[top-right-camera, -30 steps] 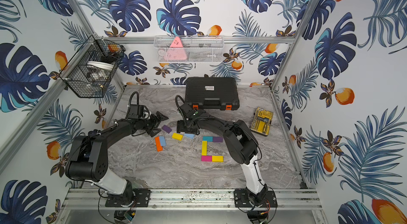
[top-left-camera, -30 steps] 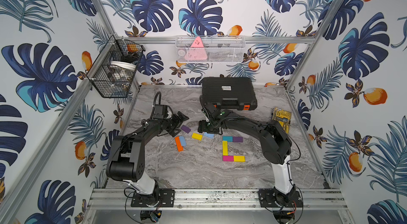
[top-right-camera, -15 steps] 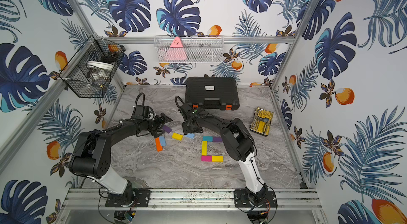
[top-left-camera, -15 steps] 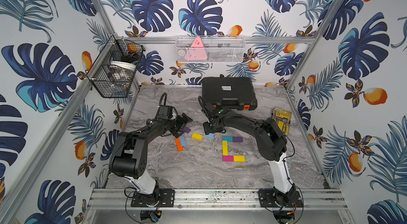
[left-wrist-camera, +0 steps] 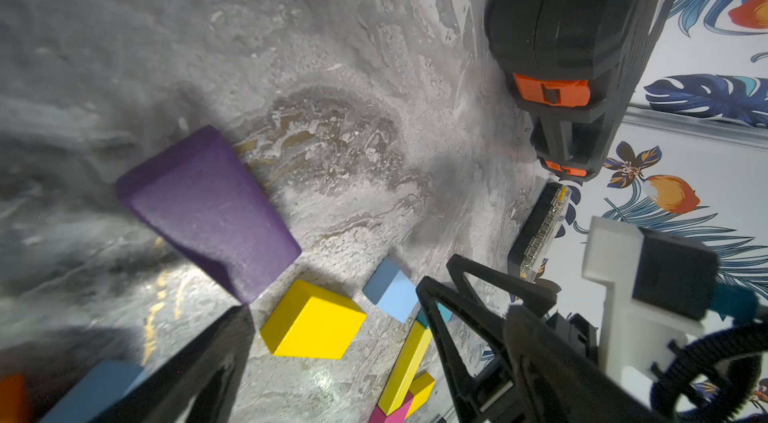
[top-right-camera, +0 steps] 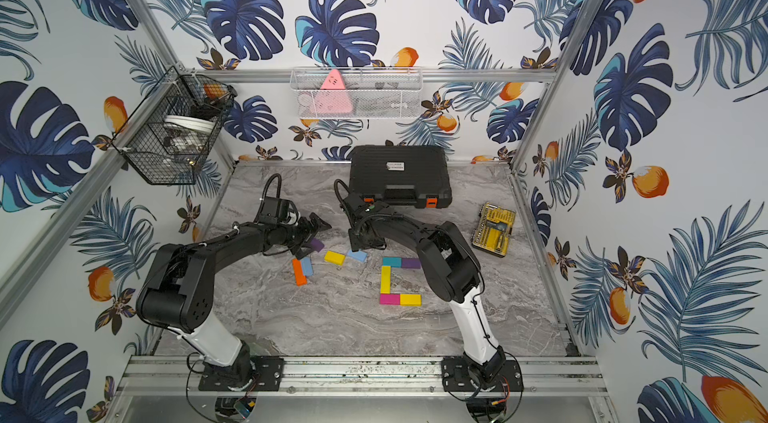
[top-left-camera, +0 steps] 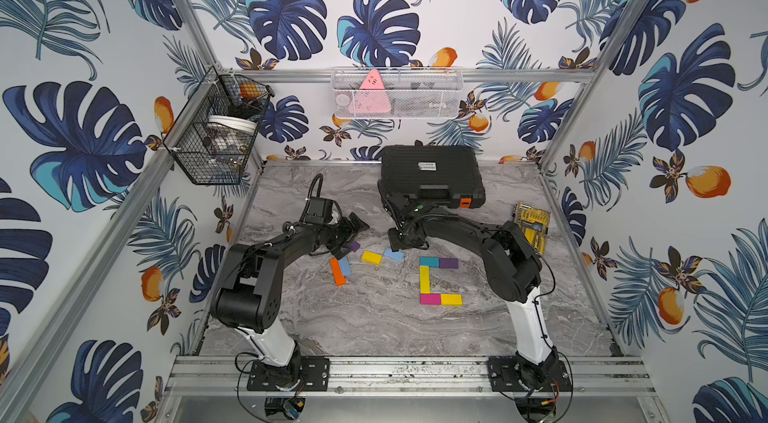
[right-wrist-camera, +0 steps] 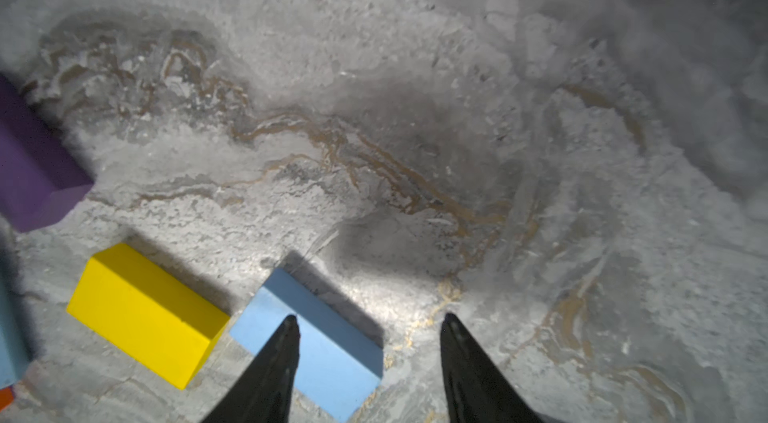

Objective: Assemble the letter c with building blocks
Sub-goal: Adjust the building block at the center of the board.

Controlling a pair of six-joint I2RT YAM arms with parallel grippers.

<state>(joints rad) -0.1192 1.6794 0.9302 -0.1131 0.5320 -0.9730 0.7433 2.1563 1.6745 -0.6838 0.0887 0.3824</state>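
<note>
Comparing against the frames from a second back: left arm (top-left-camera: 291, 243) has swung in toward the black tool case (top-left-camera: 432, 175). Left gripper (top-left-camera: 352, 239) is spread wide with nothing clamped. The loose purple block (top-left-camera: 354, 245) lies just ahead of one fingertip (left-wrist-camera: 232, 325) in the left wrist view; contact cannot be told. Right arm (top-left-camera: 465, 229) has folded in closer to the case, and the right gripper (right-wrist-camera: 371, 319) has shifted slightly along the case's front edge. It points down at the marble tabletop (top-left-camera: 374, 325). Its fingers stand apart, pinching nothing: one fingertip (right-wrist-camera: 286, 337) overlaps the light blue block (right-wrist-camera: 328, 362), the other is over bare marble. No block has moved in either top view. The loose set in front of the case runs purple, short yellow block (top-left-camera: 371, 257), light blue. Farther out, the orange block (top-left-camera: 337, 272) lies side by side with a second light blue block (top-left-camera: 345, 266). The C figure lies farther from the case. Its teal block (top-left-camera: 429, 261) and second purple block (top-left-camera: 449, 263) are nearest the case, and the long yellow block (top-left-camera: 424, 279) forms the spine. The magenta block (top-left-camera: 430, 299) and another yellow block (top-left-camera: 451, 299) are farthest.
</note>
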